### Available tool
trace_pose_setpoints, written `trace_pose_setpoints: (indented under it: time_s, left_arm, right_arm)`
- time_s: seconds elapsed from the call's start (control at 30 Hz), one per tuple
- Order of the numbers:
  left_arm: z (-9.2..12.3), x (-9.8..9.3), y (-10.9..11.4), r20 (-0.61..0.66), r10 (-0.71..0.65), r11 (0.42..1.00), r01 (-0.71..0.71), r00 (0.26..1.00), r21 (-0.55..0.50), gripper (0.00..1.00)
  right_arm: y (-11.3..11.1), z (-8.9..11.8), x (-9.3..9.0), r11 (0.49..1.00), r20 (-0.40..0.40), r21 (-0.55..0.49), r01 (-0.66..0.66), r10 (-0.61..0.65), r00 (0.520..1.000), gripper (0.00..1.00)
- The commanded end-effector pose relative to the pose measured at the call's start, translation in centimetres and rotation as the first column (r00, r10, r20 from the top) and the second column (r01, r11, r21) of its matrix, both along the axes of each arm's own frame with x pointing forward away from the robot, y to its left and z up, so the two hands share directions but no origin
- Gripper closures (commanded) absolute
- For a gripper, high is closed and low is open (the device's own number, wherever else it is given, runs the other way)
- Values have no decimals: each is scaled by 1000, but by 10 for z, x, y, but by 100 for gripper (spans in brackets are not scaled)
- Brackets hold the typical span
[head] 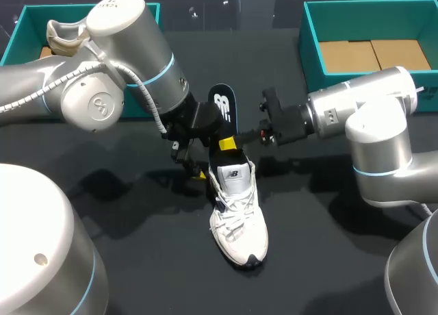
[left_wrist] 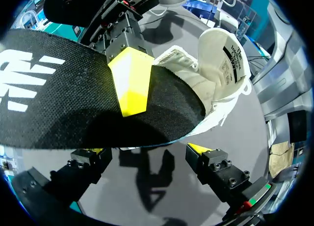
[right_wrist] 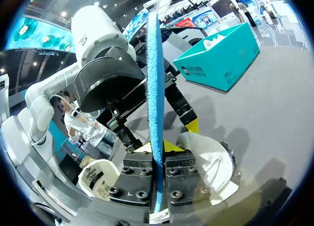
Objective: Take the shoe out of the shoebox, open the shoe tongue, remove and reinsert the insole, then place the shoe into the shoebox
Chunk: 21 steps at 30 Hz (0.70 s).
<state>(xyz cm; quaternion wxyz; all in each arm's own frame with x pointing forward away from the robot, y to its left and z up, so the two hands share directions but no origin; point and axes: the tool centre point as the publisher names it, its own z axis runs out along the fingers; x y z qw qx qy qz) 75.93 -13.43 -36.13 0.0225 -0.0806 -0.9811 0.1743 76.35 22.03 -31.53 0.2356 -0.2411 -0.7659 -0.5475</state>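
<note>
1. The right gripper (right_wrist: 158, 162) is clamped tight on the insole (right_wrist: 156, 88). Its black, bolted finger blocks press flat against both faces near the insole's lower end.
2. The insole stands upright out of that grip, thin and long with a rounded top. One face is black woven cloth with white print. The edge is rough blue foam.
3. Directly under the gripper lies the shoe (head: 237, 216), a white mesh trainer with white laces and a dark edge at the toe. Its padded tongue is lifted. Its heel opening is nearest the gripper and its toe points away.
4. Just beside it, across the insole, is the left gripper (left_wrist: 146, 150). Its fingers (left_wrist: 211, 162) are spread wide and grip nothing, and the insole's cloth face spans ahead of them.
5. The table (head: 150, 260) below is matte black.
6. Well beyond the right gripper, an open teal shoebox (head: 311, 48) shows a brown cardboard floor.
7. Well beyond the left gripper, a second shoebox (head: 20, 27), also teal, holds a beige object (head: 65, 38).
</note>
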Motion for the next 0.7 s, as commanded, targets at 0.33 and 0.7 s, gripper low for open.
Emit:
trace_pose_setpoints:
  time_s: [0.33,0.7]
  left_arm:
    - [-1,0,-1,1,0,1000,0,1000,2,0]
    - [-1,0,-1,1,0,1000,0,1000,2,0]
  right_arm:
    - [0,-31,-20,1000,-36,15,23,-23,999,100]
    - [2,-43,-36,999,-58,15,38,-37,998,100]
